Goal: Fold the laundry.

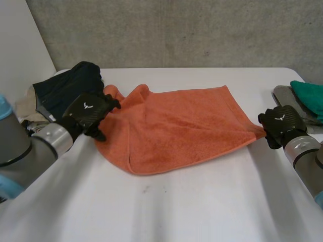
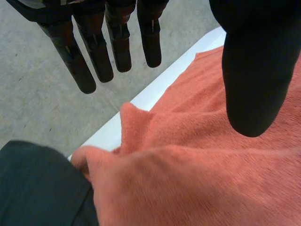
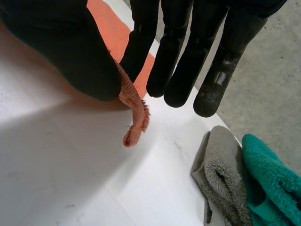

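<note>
Your right hand [image 1: 281, 123] pinches the orange towel's [image 1: 181, 128] right corner between thumb and fingers, so close your left hand [image 1: 91, 113], spread and empty over the towel's bunched left edge, on that edge first, then draw both apart to flatten the towel on the table [image 1: 202, 206].

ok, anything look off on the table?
The towel lies askew, not flat: its left side is bunched into ridges beside the dark clothes. The right hand pinches its right corner; the left hand is open at the bunched side.
</note>
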